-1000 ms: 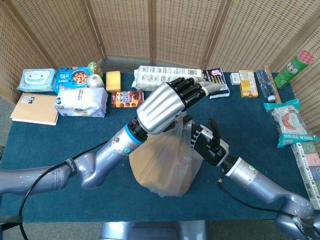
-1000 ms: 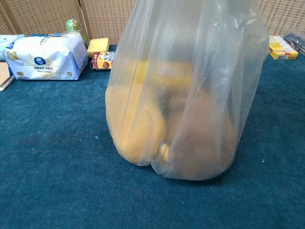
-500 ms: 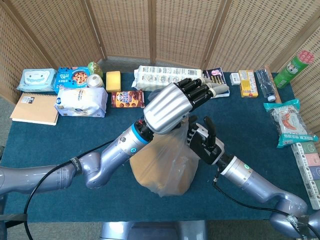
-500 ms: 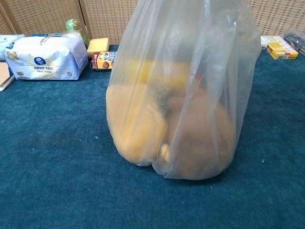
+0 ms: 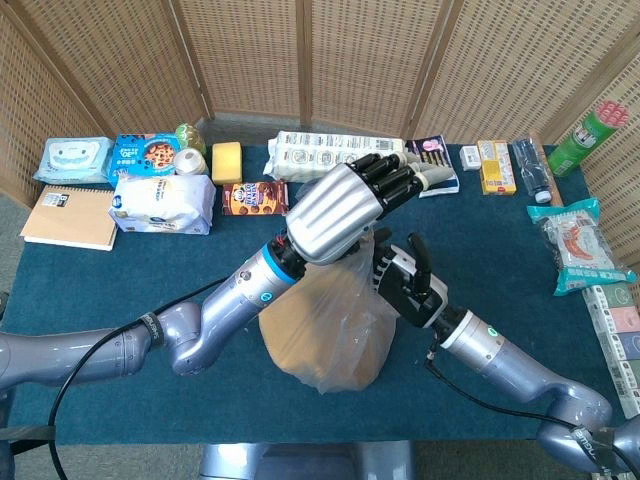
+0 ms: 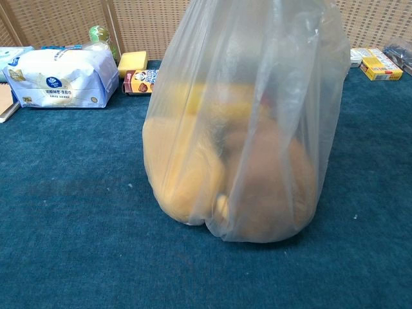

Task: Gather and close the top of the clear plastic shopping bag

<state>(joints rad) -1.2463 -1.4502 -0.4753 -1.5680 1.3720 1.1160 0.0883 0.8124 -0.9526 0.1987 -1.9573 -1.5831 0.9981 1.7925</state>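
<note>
The clear plastic bag stands mid-table with yellow and brown goods inside; in the chest view the bag fills the frame, its film drawn taut upward out of sight. My left hand hovers over the bag's gathered top, back facing the camera, dark fingers reaching up and right. The film rises under its palm, where the grip is hidden. My right hand stands against the right side of the bag's neck, fingers apart and pointing up, nothing held. Neither hand appears in the chest view.
On the blue cloth, a tissue pack, cookie box, yellow block and notebook lie back left. A long pack lies behind the bag. Snack packets and a green can line the right edge.
My right hand has stayed up against the bag's neck. The left hand shifted slightly right above the bag. The bag's upper right side has drawn in narrower.
</note>
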